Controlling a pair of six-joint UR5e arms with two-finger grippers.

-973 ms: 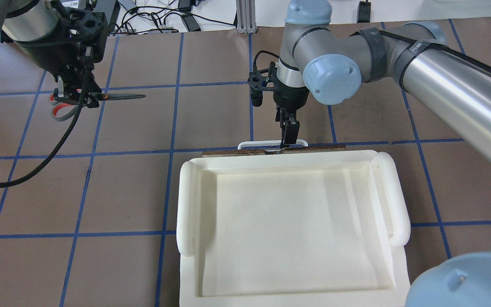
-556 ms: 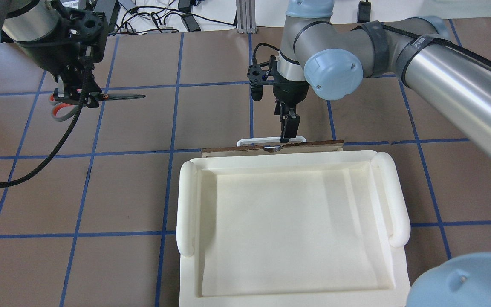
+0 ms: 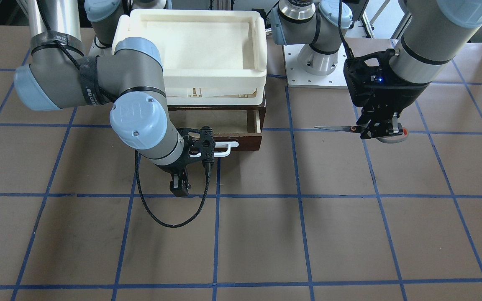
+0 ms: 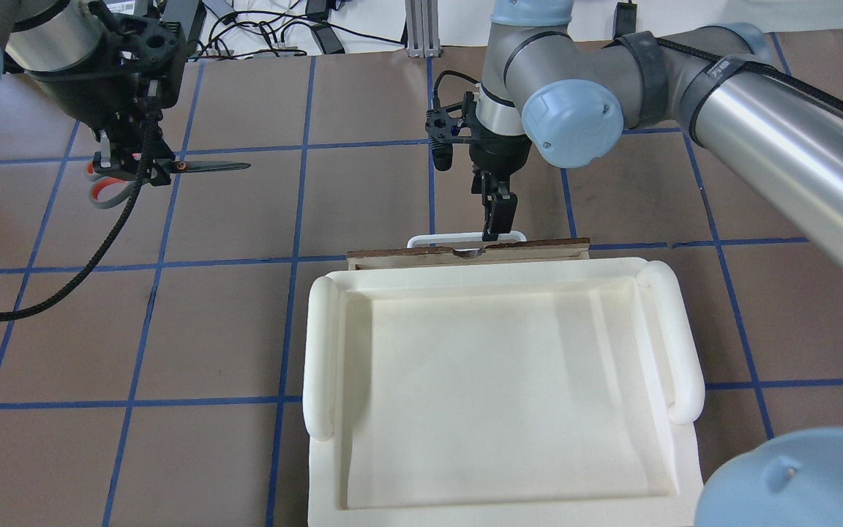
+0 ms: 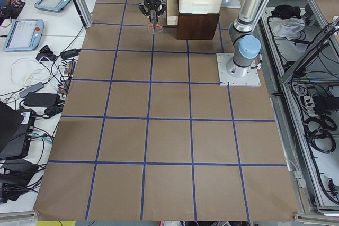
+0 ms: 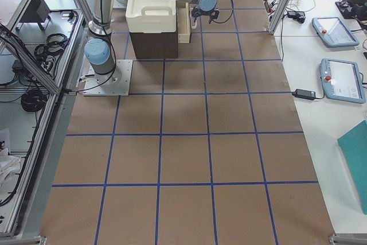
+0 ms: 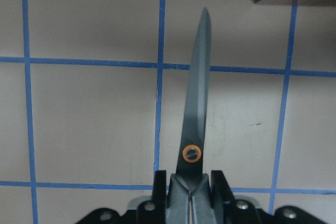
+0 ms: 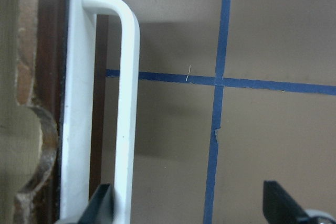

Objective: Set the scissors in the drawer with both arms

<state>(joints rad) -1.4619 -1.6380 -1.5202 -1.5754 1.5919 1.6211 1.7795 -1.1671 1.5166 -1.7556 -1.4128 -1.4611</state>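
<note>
My left gripper (image 4: 136, 167) is shut on the scissors (image 4: 209, 167) near the pivot and holds them above the table at the far left, blades pointing toward the middle. The wrist view shows the blades (image 7: 198, 87) sticking out from the gripper (image 7: 191, 184). The dark brown drawer (image 3: 251, 142) is partly pulled out under the cream tray, its pale inside (image 3: 218, 121) showing. My right gripper (image 4: 493, 223) is open at the white bar handle (image 4: 436, 238). In the right wrist view the handle (image 8: 128, 103) lies between the fingers (image 8: 102, 205), close to one of them.
A cream-white plastic tray (image 4: 319, 351) sits on top of the drawer cabinet. Brown table surface with blue tape grid lies all around. Cables and power bricks (image 4: 260, 29) lie past the far table edge. The right arm's cable (image 3: 161, 217) hangs in a loop.
My right gripper has moved slightly away from the tray, and the drawer front with its handle has slid out a little with it. The left arm and scissors have not moved.
</note>
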